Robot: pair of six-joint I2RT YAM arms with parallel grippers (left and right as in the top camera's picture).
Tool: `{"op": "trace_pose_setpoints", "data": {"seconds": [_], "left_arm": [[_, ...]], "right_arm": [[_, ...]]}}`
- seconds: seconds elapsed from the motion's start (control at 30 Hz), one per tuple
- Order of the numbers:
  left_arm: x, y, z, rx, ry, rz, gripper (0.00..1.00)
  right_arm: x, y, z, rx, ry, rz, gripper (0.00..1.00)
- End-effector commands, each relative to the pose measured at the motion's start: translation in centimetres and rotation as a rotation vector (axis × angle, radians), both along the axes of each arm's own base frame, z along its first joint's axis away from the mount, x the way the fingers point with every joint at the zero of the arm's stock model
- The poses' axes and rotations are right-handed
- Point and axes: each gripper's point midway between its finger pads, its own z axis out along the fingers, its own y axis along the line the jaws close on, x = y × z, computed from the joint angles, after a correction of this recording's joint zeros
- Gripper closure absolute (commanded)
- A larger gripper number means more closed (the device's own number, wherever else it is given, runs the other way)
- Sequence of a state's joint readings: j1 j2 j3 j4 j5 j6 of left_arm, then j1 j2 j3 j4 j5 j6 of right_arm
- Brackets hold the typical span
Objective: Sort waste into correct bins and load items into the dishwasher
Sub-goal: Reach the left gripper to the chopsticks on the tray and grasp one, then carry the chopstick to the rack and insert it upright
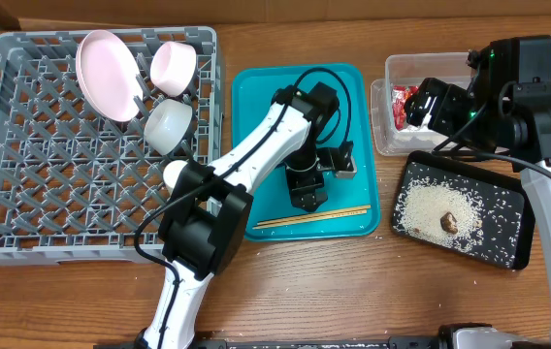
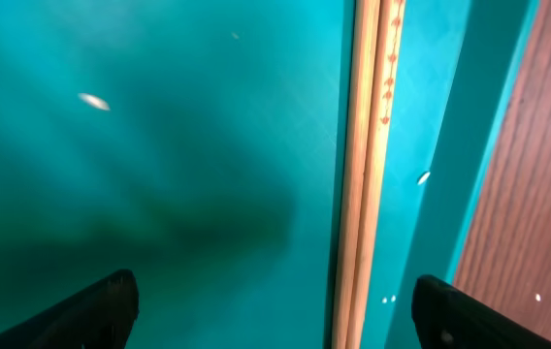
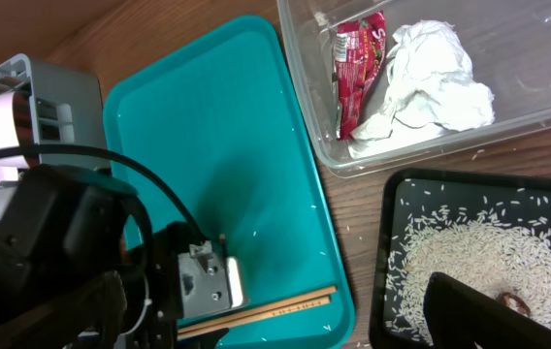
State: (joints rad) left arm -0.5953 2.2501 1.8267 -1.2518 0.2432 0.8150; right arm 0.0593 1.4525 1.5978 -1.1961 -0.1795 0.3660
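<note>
Now the left claw (image 2: 275, 302), spread wide, hovers above the chopsticks (image 2: 363, 174) on the teal tray (image 2: 159, 145); next, likely pinching them for the dish rack (image 1: 52, 184).

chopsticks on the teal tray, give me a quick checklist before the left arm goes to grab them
1. Left gripper open and empty: ok, its fingers are wide apart.
2. Thin wooden chopsticks between the fingers: ok, though off centre, nearer one finger.
3. Pair together: ok, they lie side by side, flat on the teal plastic serving tray, near its front rim.
4. Right gripper out of the way: ok, it is over by the clear rectangular plastic tub.
5. Room in the large grey plastic dish rack: ok, much of its lattice floor is bare.
6. Height above the chopsticks: cannot tell.
</note>
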Motion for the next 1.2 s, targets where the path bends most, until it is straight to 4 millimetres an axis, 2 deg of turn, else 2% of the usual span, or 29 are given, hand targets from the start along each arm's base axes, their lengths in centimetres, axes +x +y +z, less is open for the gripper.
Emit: {"op": "trace_pose_setpoints", "data": {"seconds": [0.0,0.13,0.3,0.47,0.6,0.83,0.93,1.1,1.17], "left_arm": [[-0.9,0.0,-0.7,-0.005,0.011,-0.027,0.1],[-1.4,0.1,-2.2,0.04,-0.02,-0.054,0.07],[-0.2,0.6,-4.2,0.131,-0.134,-0.017,0.05],[-0.8,0.6,-5.6,0.149,-0.15,-0.015,0.07],[-1.2,0.8,-5.8,0.155,-0.142,-0.019,0.1],[-0.5,1.1,-5.7,0.195,-0.177,0.037,0.12],[-0.1,0.8,-5.8,0.184,-0.196,0.058,0.27],[0.7,0.3,-5.8,0.161,-0.222,0.065,0.67],[0.8,0.2,-5.8,0.157,-0.227,0.065,0.78]], "right_arm": [[0.3,-0.1,0.3,0.002,-0.012,-0.002,0.0],[0.3,-0.1,0.3,0.001,-0.012,-0.002,0.0],[0.3,-0.1,0.3,0.001,-0.012,-0.002,0.0],[0.3,-0.1,0.3,0.002,-0.012,-0.002,0.0],[0.3,-0.1,0.3,0.001,-0.012,-0.002,0.0],[0.3,-0.1,0.3,0.002,-0.012,-0.002,0.0],[0.3,-0.1,0.3,0.001,-0.012,-0.002,0.0],[0.3,-0.1,0.3,0.001,-0.012,-0.002,0.0],[0.3,-0.1,0.3,0.002,-0.012,-0.002,0.0]]}}
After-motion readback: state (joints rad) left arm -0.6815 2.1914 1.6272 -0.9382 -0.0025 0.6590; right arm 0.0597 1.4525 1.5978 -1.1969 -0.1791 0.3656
